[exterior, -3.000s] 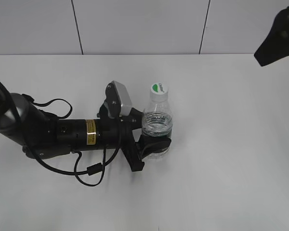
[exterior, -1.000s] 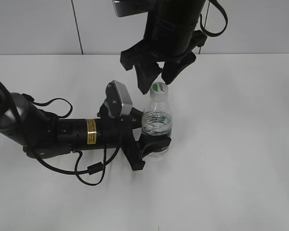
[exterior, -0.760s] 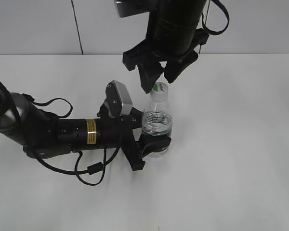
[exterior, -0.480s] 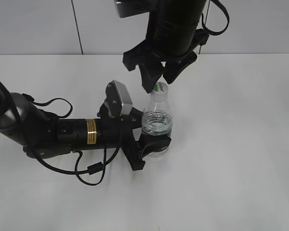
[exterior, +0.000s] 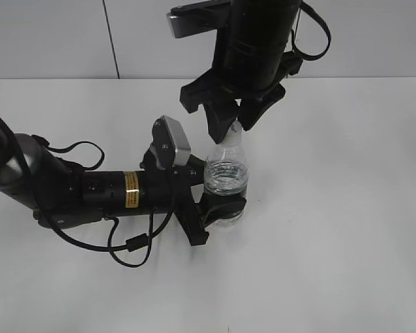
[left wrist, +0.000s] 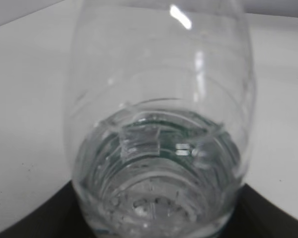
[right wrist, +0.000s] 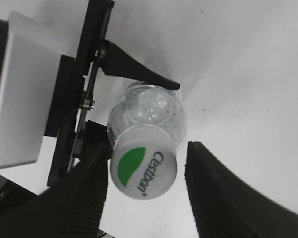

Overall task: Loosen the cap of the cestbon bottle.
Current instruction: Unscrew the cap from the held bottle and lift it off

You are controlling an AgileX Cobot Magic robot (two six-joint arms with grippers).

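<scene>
A small clear bottle (exterior: 227, 182) stands upright near the middle of a white table (exterior: 333, 208). It has some water in the lower part. The left arm (exterior: 76, 191) lies low across the table from the left side, and its left gripper (exterior: 222, 201) is closed around the lower body of the bottle, with black fingers (exterior: 222, 206) hugging it on both sides. In the left wrist view the bottle (left wrist: 159, 124) fills almost the whole picture, very close and a bit blurry, with dark finger parts at the bottom corners. The right arm (exterior: 253, 41) comes down from above. Its right gripper (exterior: 234, 125) sits at the top of the bottle, with one finger on each side of the neck, so the cap is partly hidden in the outside view. In the right wrist view the white cap (right wrist: 143, 168) shows clearly, with a green leaf shape and small writing on top. The right gripper (right wrist: 146, 193) is open. One black finger (right wrist: 89, 193) touches or nearly touches the cap on the left. The other finger (right wrist: 216, 193) is a little way off on the right, with a gap. The cap is on the bottle (right wrist: 148, 114).
</scene>
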